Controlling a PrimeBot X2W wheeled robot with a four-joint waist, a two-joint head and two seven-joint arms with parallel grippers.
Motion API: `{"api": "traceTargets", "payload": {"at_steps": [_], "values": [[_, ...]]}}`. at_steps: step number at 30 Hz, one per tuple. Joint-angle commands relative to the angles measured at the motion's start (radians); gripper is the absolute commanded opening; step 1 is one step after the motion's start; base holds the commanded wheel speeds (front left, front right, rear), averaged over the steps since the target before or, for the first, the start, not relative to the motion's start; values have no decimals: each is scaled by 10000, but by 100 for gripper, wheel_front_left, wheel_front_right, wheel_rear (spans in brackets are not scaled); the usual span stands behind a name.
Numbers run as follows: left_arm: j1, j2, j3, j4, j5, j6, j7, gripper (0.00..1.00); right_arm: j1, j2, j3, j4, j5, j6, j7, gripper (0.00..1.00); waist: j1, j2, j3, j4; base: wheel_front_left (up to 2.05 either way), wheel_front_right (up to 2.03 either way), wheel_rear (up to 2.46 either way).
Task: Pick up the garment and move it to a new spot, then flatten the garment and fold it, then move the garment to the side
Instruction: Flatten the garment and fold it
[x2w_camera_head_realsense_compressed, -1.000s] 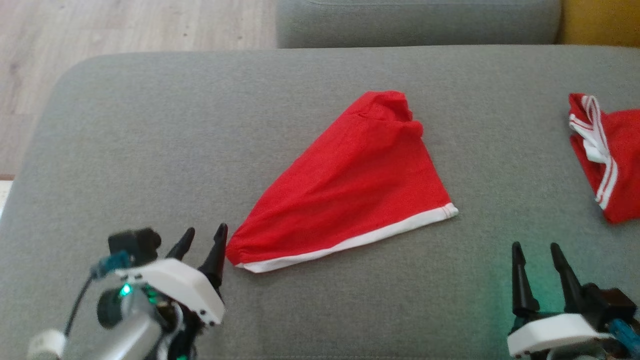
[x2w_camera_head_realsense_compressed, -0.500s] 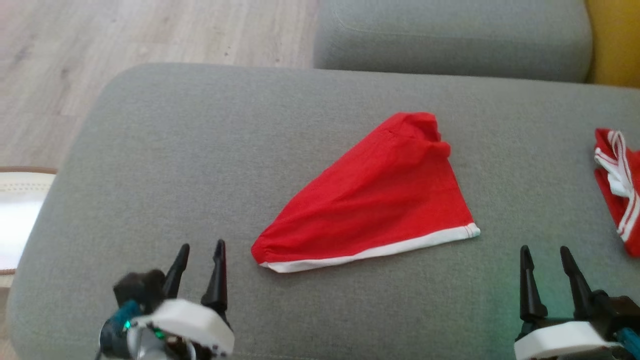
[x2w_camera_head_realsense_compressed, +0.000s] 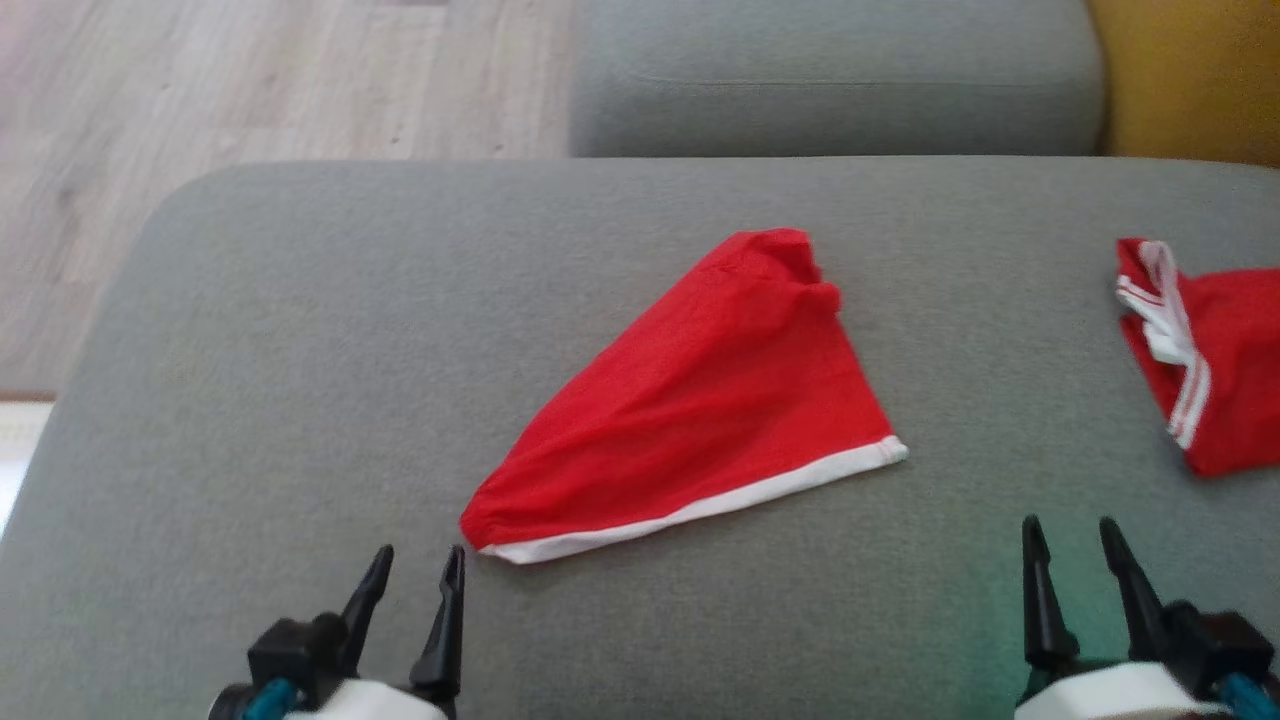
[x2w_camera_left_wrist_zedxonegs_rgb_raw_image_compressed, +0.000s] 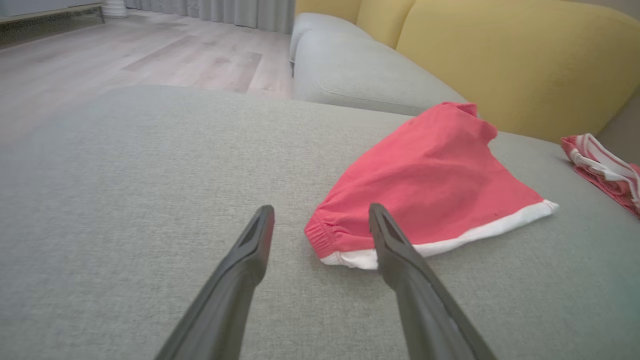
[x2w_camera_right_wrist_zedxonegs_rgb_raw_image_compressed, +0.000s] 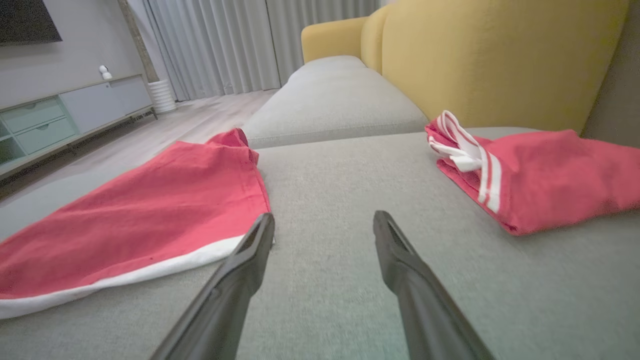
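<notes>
A red garment with a white hem lies folded in a rough triangle on the grey sofa cushion; it also shows as the garment and the garment in the wrist views. My left gripper stands open just below and left of its near corner, apart from the cloth, as the left gripper in its wrist view. At the lower right my right gripper is open with nothing between its fingers, seen as the right gripper over bare cushion.
A second red garment with white stripes lies at the cushion's right edge. Another grey cushion and a yellow backrest stand behind. Wooden floor lies beyond the left edge.
My left gripper has drawn back from the garment's near corner toward the bottom of the head view. The head camera has shifted. The garment lies as before.
</notes>
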Motion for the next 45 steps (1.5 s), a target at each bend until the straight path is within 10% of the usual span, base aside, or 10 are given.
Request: {"api": "traceTargets", "payload": {"at_steps": [1, 26, 45], "values": [[-247, -93, 494, -164, 172, -163, -123, 100, -37, -89, 242, -233, 48, -7, -111, 100, 0, -1, -90, -177, 0, 0, 0], [-359, -999, 1557, 1029, 1602, -1617, -124, 100, -779, -89, 670, 231, 224, -7, -57, 100, 0, -1, 117, -94, 0, 0, 0], [-3338, -1052, 502, 3859, 1301, -1777, 1091, 100, -4513, -382, 1822, 2263, -595, -7, 4797, 100, 0, -1, 1646, 197, 0, 0, 0]]}}
